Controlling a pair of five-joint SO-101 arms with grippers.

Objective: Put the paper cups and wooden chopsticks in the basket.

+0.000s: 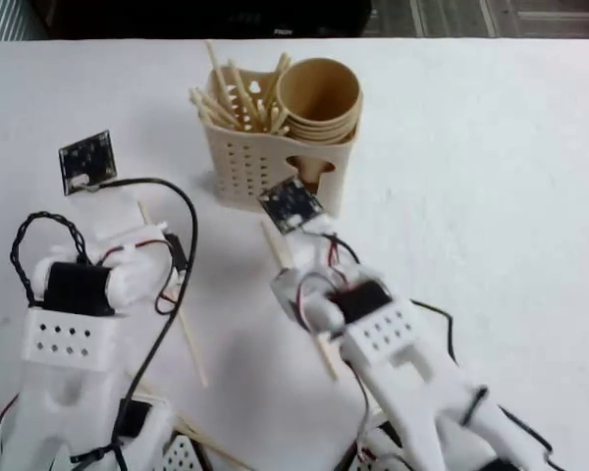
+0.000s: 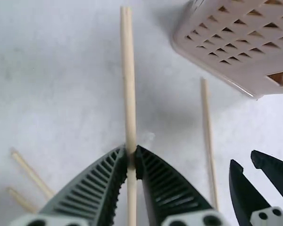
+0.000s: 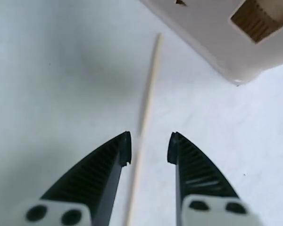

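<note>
Step in hand: clearing loose chopsticks. Cups (image 1: 319,93) already sit stacked in the basket (image 1: 240,167) at 12 o'clock on the table (image 1: 491,196), with a sheaf of sticks beside them.

Left gripper (image 2: 132,153), at 8 o'clock, is pinched tight on a chopstick (image 2: 127,70) partway along its length. The stick looks clear of the table. Next move, as judged: lift, swing toward 12, tip it upright over the basket.

Right gripper (image 3: 148,148), at 5 o'clock, is angled down with the jaws parted and nothing held. A second chopstick (image 3: 151,80) lies between them, its far tip near the basket wall. It calls for a drop and a close.

More loose sticks (image 1: 211,444) lie at 6 o'clock.
</note>
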